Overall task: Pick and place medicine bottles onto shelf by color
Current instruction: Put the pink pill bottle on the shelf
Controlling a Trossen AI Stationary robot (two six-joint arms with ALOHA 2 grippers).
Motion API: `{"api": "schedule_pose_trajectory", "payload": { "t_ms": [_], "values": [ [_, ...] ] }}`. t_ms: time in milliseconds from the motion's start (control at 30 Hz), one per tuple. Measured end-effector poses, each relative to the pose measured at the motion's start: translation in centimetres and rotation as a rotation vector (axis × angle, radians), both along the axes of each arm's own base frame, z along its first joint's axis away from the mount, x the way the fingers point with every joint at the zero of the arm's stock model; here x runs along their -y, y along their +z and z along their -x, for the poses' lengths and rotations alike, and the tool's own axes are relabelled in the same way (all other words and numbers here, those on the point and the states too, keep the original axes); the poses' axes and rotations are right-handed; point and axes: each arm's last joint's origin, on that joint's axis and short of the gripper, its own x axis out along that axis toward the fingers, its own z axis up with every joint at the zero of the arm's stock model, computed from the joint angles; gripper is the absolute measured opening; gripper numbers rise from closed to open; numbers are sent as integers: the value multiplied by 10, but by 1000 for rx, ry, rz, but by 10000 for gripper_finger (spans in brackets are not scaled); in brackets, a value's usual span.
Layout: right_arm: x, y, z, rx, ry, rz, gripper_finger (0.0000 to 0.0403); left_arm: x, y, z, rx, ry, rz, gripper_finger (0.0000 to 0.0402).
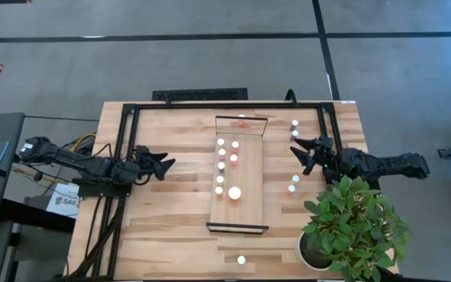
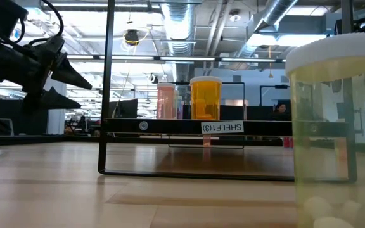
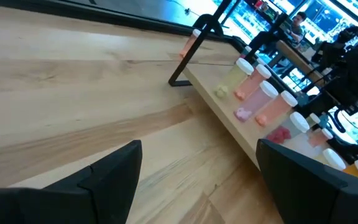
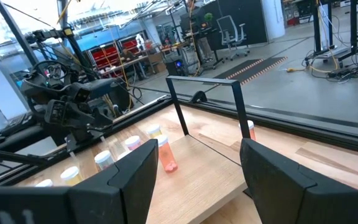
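High view showed the shelf [image 1: 249,192] lying in the middle of the table [image 1: 171,235], with many medicine bottles [image 1: 221,166] already standing on it. Most stood in a line along its left side, and one with a bigger cap [image 1: 234,192] stood near the middle. One more sat on the table just beyond the shelf's far end [image 1: 241,121].

Some bottles were not on the shelf yet. Two stood at the far right of the table [image 1: 294,128], two more stood just right of the shelf [image 1: 293,184], and one was alone at the near edge [image 1: 241,259]. So I think the job was more than half done, with about six bottles left to move. I could not tell if the colors were sorted right.

Both arms held nothing. The left gripper [image 1: 163,164] hung left of the shelf with its fingers spread apart. The right gripper [image 1: 305,155] hung right of the shelf, fingers spread too, close to the bottles still waiting there. A plant [image 1: 355,227] stood at the near right.
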Motion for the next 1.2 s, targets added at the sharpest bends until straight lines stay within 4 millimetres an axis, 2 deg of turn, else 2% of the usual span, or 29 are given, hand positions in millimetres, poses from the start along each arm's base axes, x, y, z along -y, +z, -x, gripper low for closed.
{"api": "schedule_pose_trajectory", "payload": {
  "t_ms": [233,400,533,667,833,1000,1200],
  "values": [
    [1,2,0,30,-16,3,251,0,0,0,0,0,1,303],
    [2,13,2,143,-58,-4,251,0,0,0,0,0,1,303],
    [4,23,5,165,-112,-10,251,0,0,0,1,0,1,303],
    [6,31,2,115,-180,23,251,0,0,0,1,0,1,303],
    [13,50,-6,74,-247,40,251,0,0,0,1,0,1,303],
    [22,73,-21,40,-313,-62,251,0,0,0,1,0,2,303],
    [43,97,-48,-80,-425,-346,251,0,0,0,1,-1,2,303]
  ]
}}
